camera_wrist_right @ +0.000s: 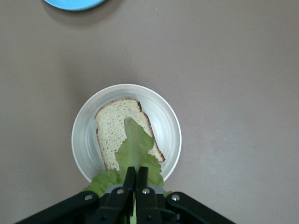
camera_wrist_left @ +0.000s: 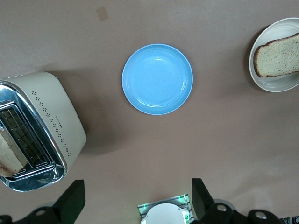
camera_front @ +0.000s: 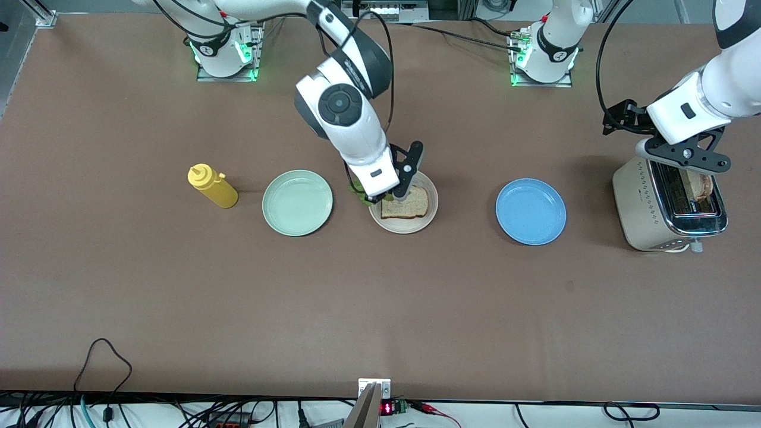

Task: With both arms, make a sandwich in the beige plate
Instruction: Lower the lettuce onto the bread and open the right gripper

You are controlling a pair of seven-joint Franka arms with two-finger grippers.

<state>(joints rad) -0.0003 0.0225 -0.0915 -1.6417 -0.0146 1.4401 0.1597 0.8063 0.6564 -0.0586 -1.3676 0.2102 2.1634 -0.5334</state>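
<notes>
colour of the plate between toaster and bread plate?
Light blue, the round shallow plate; clearest in the left wrist view.

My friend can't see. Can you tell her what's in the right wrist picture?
The right claw is shut on a green lettuce leaf, holding it over a bread slice on the beige plate. The blue plate's edge peeks in.

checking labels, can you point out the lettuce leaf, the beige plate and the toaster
lettuce leaf (camera_wrist_right: 135,149), right wrist view, middle of the leaf over the bread
beige plate (camera_wrist_right: 169,122), right wrist view, bare rim beside the bread
toaster (camera_front: 637,205), front view, its pale side wall
</notes>
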